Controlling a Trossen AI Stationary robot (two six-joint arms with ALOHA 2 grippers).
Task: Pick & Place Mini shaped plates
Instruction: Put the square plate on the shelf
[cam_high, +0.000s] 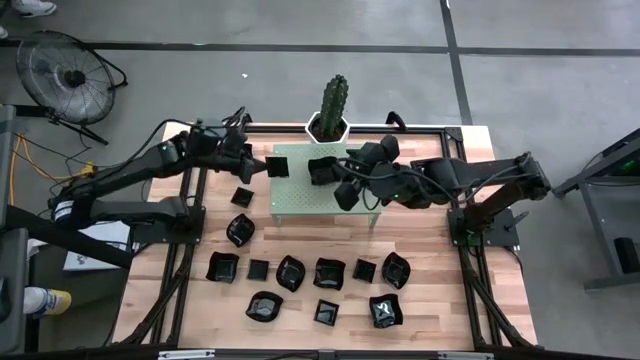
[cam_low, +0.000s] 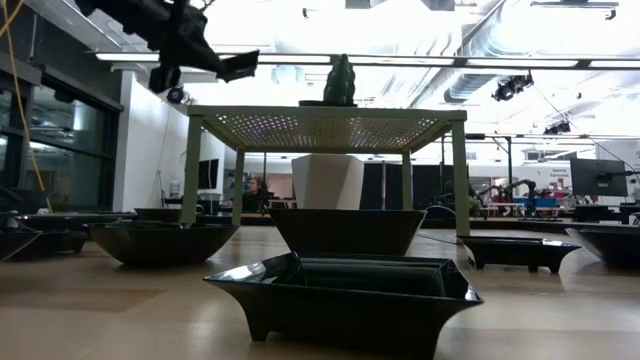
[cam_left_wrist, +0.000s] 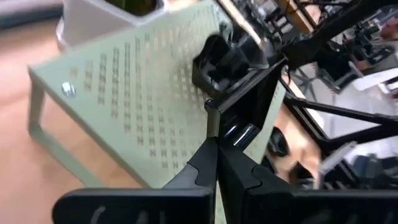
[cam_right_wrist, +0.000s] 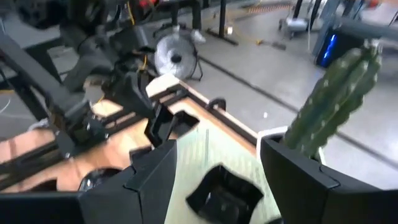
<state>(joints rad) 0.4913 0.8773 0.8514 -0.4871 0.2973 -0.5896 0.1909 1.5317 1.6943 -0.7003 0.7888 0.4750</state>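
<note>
Two plates (cam_high: 322, 170) already sit on the green stand (cam_high: 300, 196), my left gripper (cam_high: 262, 166) clamps another (cam_high: 277, 165) at its left edge, my right gripper (cam_high: 345, 190) hovers spread and empty, roughly a dozen remain on the surface (cam_high: 440, 290).

Glossy black plates (cam_high: 329, 273), perforated stand (cam_high: 300, 192), wooden table (cam_high: 430, 250).

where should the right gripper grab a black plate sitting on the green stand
The plate in plain view on the stand sits upright with its hollow facing up, so its raised rim is the part to grip. Come from straight above, one finger inside the rim and one outside, on the edge facing the right gripper, whose fingers are open. The cactus stands behind the green stand, so avoid that side.
</note>
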